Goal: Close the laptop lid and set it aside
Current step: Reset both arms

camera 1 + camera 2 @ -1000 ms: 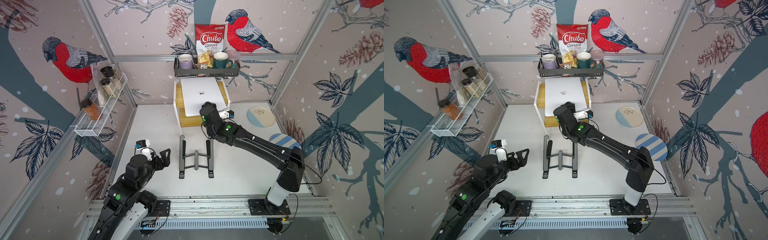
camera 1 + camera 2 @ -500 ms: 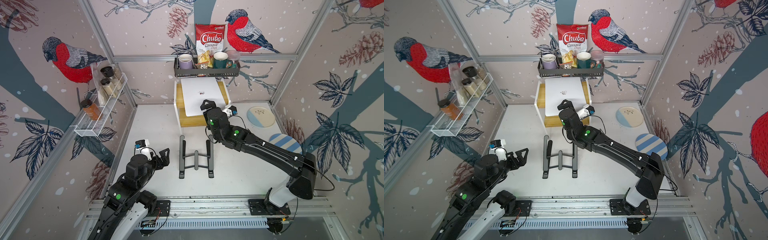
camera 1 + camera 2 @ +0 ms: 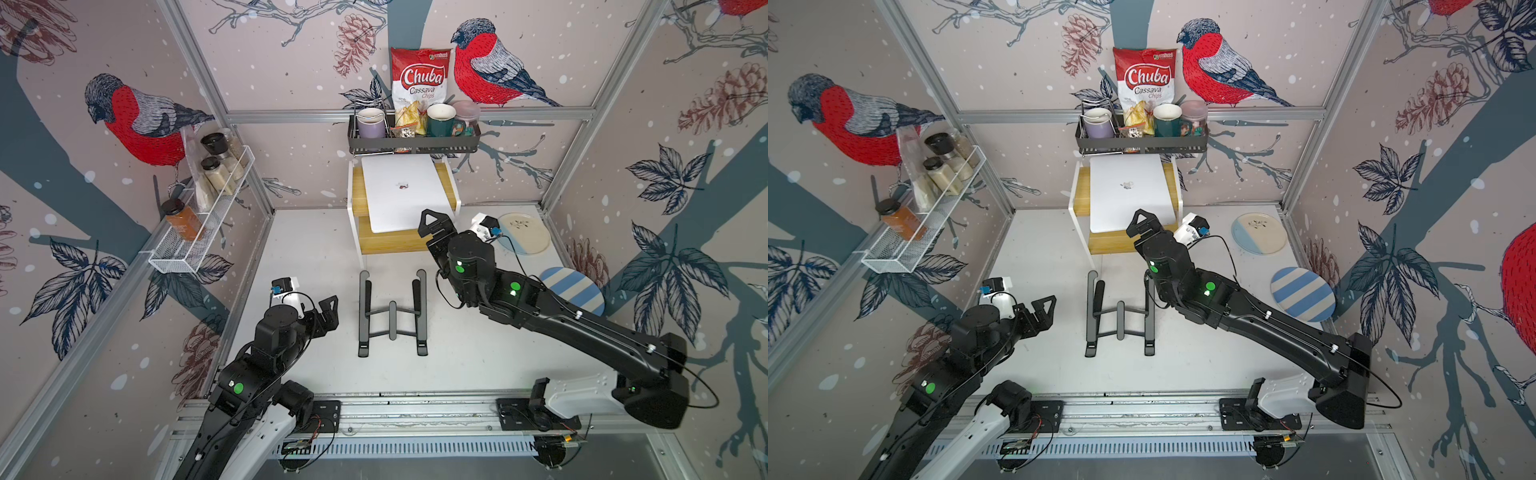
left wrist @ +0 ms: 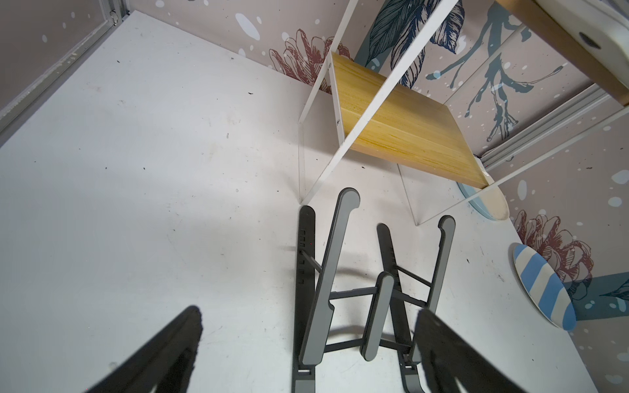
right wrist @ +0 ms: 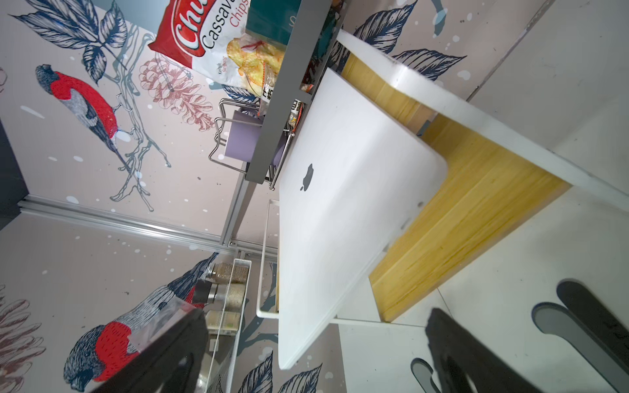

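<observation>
One desk [image 3: 307, 266] carries a wooden shelf [image 3: 390, 243]. The laptop [image 3: 395, 208] lies on its top tier, lid [image 5: 343, 211] shut. I see the right pincer [image 3: 434, 226] spread and empty near the laptop's front corner. The left pincer [image 3: 326, 313] is spread and well apart.

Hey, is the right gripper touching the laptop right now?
Apart. The right wrist view shows the right gripper open, its fingers either side of the laptop, with background visible between each finger and its edge.

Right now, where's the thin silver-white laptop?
In both top views the laptop lies closed and flat on the top board of the white-framed wooden shelf at back centre, directly below the black wall basket.
</observation>
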Controlling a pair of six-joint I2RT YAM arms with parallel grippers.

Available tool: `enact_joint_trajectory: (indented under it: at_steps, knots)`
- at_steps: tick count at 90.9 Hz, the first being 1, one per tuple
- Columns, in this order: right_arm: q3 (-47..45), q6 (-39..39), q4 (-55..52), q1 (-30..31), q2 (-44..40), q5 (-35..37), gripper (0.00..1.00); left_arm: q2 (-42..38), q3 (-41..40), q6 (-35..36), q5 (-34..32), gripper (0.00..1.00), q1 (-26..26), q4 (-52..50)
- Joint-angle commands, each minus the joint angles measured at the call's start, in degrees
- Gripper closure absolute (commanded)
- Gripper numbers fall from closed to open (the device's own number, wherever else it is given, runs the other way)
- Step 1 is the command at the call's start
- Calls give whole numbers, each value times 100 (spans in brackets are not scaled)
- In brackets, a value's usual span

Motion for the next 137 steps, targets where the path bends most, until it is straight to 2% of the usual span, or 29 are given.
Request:
enact_joint_trajectory:
  at_steps: [1,21,35,46,60,68,75,80,87,99,106,124,137]
  knots:
    - [-374,-709,-26,138,-465,216,0,61,98,40,-83,3,-13,-42]
    - [-1434,-1925,251,266,-1731,350,0,436,372,-143,-250,3,-14,-39]
    - [-2116,-2842,367,269,-2525,660,0,1109,846,-64,-244,3,-6,-88]
    - [-2659,-3549,360,236,-3019,1218,0,1579,1210,29,-709,3,-6,-189]
    - [-2886,-4109,-91,190,-3369,2195,0,1950,1568,454,-1121,3,-10,-111]
    - [-3268,-4824,368,43,-3540,2400,0,2047,1629,588,-1741,3,-6,21]
    - [-3701,-5817,1007,-293,-3674,1835,0,2083,1530,794,-2174,4,-7,300]
    - [-3898,-6051,1225,-716,-3697,1456,0,2079,1332,974,-2455,4,2,662]
    - [-4058,-5670,1218,-1662,-3665,1120,0,2105,955,1269,-2893,4,10,1323]
    - [-4449,-5280,1552,-3431,-3424,-311,0,2302,328,1898,-3581,4,126,2638]
    - [-4534,-5262,1664,-4151,-3070,-748,0,2478,-75,2238,-3804,4,294,3473]
    - [-4716,-5439,2598,-4835,-1753,-939,0,3305,-274,2346,-3699,4,1229,3918]
    - [-4899,-5621,3486,-4920,-832,-850,0,3945,-562,2975,-3914,4,1401,4697]
